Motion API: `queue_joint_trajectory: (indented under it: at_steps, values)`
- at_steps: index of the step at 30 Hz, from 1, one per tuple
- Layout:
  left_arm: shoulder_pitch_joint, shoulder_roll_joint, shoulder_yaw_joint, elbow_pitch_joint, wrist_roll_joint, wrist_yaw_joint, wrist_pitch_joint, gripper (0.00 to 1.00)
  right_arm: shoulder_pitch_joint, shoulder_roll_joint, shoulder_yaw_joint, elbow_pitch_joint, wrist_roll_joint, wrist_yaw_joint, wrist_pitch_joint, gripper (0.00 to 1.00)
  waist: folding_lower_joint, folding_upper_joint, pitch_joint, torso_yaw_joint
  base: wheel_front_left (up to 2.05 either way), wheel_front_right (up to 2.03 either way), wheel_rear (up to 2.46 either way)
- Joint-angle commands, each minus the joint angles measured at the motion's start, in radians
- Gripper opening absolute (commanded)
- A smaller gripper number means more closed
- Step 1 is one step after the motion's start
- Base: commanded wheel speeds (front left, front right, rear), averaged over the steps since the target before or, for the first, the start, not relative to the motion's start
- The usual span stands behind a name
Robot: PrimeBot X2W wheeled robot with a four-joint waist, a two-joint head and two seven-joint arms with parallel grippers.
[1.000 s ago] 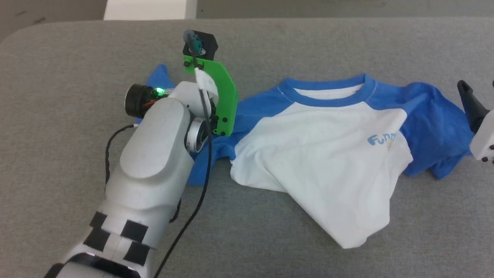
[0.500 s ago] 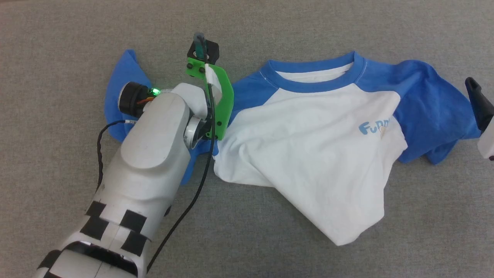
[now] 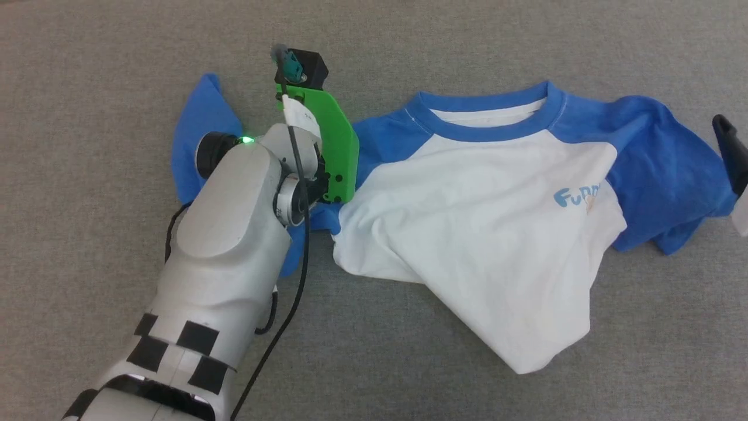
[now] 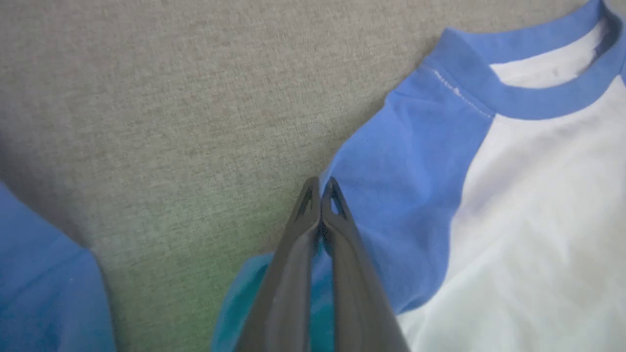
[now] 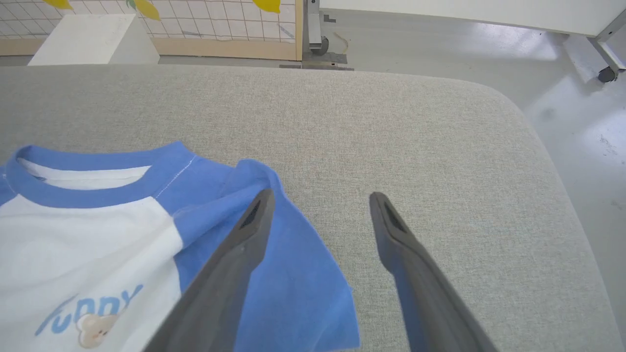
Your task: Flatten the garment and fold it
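Pressing its two dark fingers together, the left end effector (image 4: pixel 320 186) sits fully closed with its tips at the edge of the blue sleeve (image 4: pixel 401 195), a little below the neck trim (image 4: pixel 518 93). Whether any cloth is nipped between the fingers I cannot tell. The right end effector (image 5: pixel 321 195) stands wide and holds nothing, one finger over the other sleeve (image 5: pixel 293 274) and one over bare fabric.

Between them the garment (image 3: pixel 485 234) lies chest up on the worktop (image 3: pixel 87 70), neck away from the robot. Its white body is folded over on a slant and both sleeves are rumpled.

The likely trouble is a pull that catches nothing, or only one layer. Soft cotton could slip free of so small a bite. With the far side unpinned, the whole shirt would probably slide and bunch rather than spread.

The worktop is padded and covered in grey woven cloth, with a rounded corner; its weave may drag at the cotton. Beyond it are a glossy grey floor (image 5: pixel 464 44), a white box (image 5: pixel 83 41) and a gridded panel (image 5: pixel 210 19) with yellow shapes.
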Motion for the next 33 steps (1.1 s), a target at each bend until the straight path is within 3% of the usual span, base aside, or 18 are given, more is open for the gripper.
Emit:
queue_joint_trajectory:
  at_steps: [1, 5, 12, 21, 22, 23, 24, 25, 33]
  values:
    - [0.018, 0.003, 0.006, -0.019, -0.008, -0.006, -0.017, 0.00, -0.028, -0.017, 0.012, 0.008, -0.007, -0.002, 0.009, 1.00, 0.0000, -0.0001, -0.006, 0.011, 0.00, 0.00, 0.00]
    - [0.034, 0.011, 0.018, -0.082, -0.023, -0.002, -0.026, 0.00, -0.082, -0.081, 0.074, 0.046, -0.019, -0.002, 0.058, 1.00, 0.0000, -0.0001, -0.002, 0.028, 0.00, 0.00, 0.00]
    - [0.053, 0.016, 0.017, -0.171, -0.030, 0.023, -0.006, 0.00, -0.168, -0.192, 0.265, 0.160, -0.026, -0.002, 0.249, 1.00, 0.0000, -0.0001, 0.023, 0.052, 0.00, 0.00, 0.00]
    - [0.039, 0.020, 0.001, -0.229, -0.021, 0.040, 0.012, 0.00, -0.263, -0.214, 0.392, 0.266, 0.001, -0.002, 0.291, 1.00, 0.0000, -0.0001, 0.078, 0.065, 0.00, 0.00, 0.00]
    - [0.040, 0.020, 0.002, -0.232, -0.025, 0.040, 0.011, 0.00, -0.268, -0.212, 0.400, 0.281, 0.009, -0.002, 0.299, 0.48, 0.0000, -0.0001, 0.080, 0.066, 0.00, 0.00, 0.00]
    - [0.040, 0.021, 0.000, -0.233, -0.024, 0.042, 0.013, 0.00, -0.271, -0.211, 0.407, 0.290, 0.016, -0.002, 0.304, 0.33, 0.0000, -0.0001, 0.082, 0.067, 0.00, 0.00, 0.00]
    - [0.039, 0.022, -0.001, -0.235, -0.023, 0.044, 0.014, 0.00, -0.276, -0.209, 0.410, 0.296, 0.029, -0.002, 0.303, 0.07, 0.0000, -0.0001, 0.085, 0.067, 0.00, 0.00, 0.00]
    - [0.039, 0.021, 0.001, -0.237, -0.027, 0.045, 0.013, 0.00, -0.280, -0.208, 0.411, 0.300, 0.036, -0.002, 0.300, 0.00, 0.0000, -0.0001, 0.087, 0.067, 0.00, 0.00, 0.00]
    - [0.047, 0.024, 0.021, -0.235, -0.050, 0.043, -0.034, 0.00, -0.304, -0.194, 0.381, 0.306, 0.072, -0.002, 0.231, 0.00, 0.0000, -0.0001, 0.050, 0.058, 0.00, 0.00, 0.00]
